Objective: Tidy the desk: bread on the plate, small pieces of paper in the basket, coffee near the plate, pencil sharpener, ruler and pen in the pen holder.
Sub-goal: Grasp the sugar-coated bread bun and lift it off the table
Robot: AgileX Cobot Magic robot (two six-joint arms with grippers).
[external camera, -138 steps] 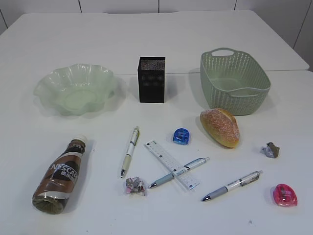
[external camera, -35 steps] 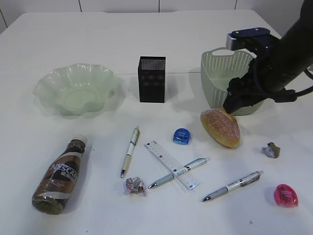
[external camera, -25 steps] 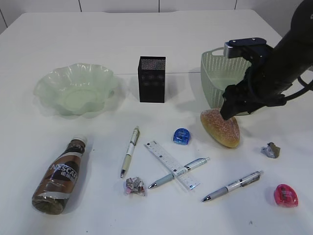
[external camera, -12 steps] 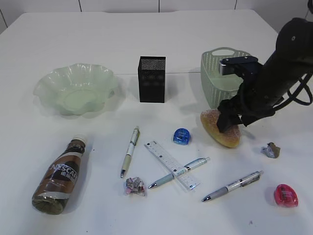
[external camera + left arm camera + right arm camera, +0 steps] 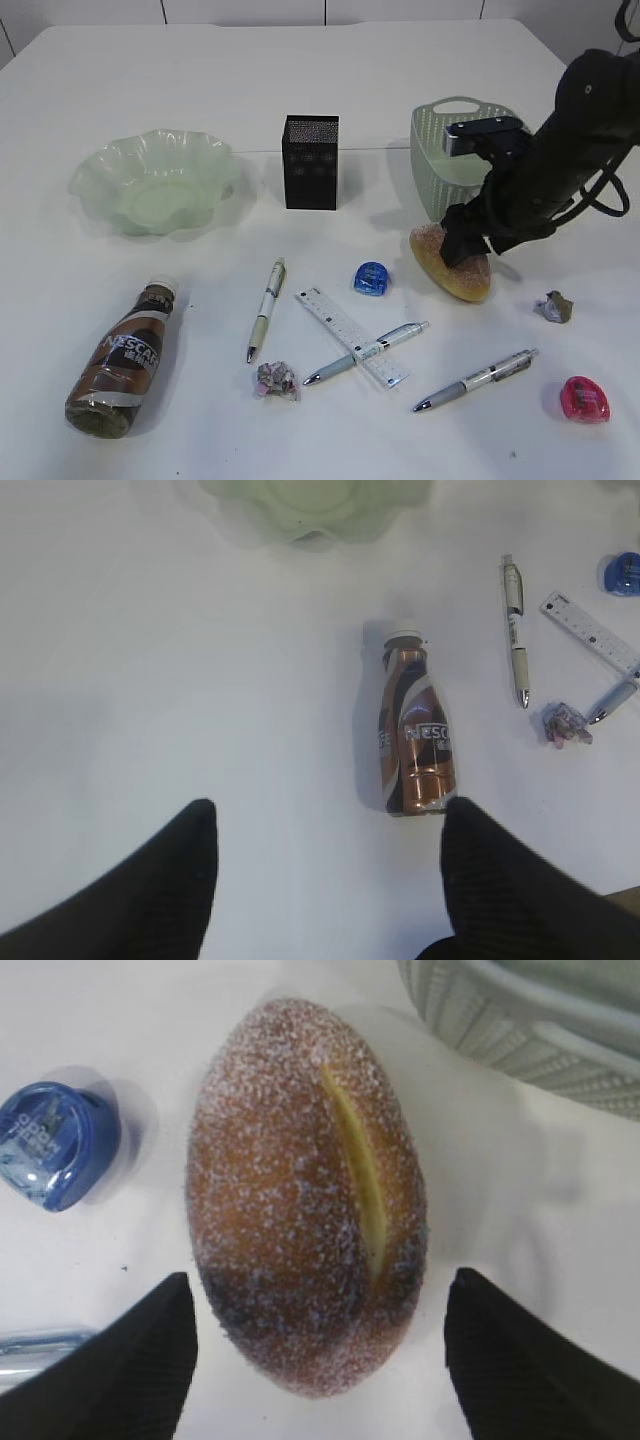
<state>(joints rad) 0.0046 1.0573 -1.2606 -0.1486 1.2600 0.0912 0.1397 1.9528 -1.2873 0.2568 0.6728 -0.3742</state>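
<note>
the right tool [image 5: 466, 247] has come in from out of view down onto the bread [image 5: 305, 1195], its fingers spread wide on either side of the loaf and gripping nothing yet, so a pick-up toward the plate [image 5: 155, 180] looks imminent. the loaf lies on the table just before the basket. the arm hides the basket's right half. the left tool [image 5: 325, 880] hangs open, empty, near the coffee [image 5: 412, 742].

We see the basket [image 5: 470, 165] standing close behind the bread [image 5: 450, 262], and a blue sharpener [image 5: 370, 278] near its left. A crumpled piece of paper lies to its right.
</note>
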